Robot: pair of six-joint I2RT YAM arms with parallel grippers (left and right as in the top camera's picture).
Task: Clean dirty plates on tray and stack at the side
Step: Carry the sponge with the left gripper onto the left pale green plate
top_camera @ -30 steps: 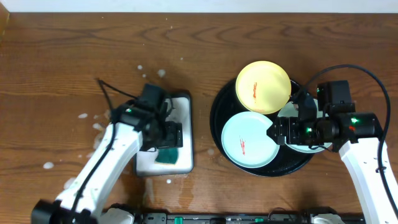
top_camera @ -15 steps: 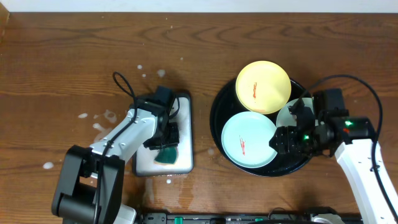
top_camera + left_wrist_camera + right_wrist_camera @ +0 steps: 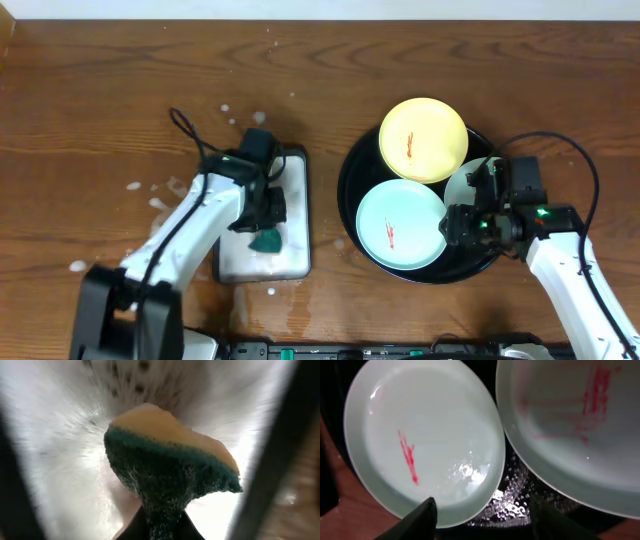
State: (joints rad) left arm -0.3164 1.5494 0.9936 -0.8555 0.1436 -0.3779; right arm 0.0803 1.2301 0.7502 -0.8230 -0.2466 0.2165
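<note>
The black tray holds a yellow plate at the back and a mint plate at the front left. A second mint plate is partly hidden under my right arm. All three carry red smears. My right gripper is open low over the tray. The near rim of one mint plate lies between its fingers, and the other mint plate is to the right. My left gripper is shut on a green-and-yellow sponge over the white tray.
The white rectangular tray with a dark rim sits left of the black tray. Foam and water spots lie on the wood to its left, with another spot nearer the front. Water droplets glisten on the black tray.
My left gripper has shut on the sponge on the white tray. My right gripper has narrowed and shifted a little forward over the tray, near the mint plates.
</note>
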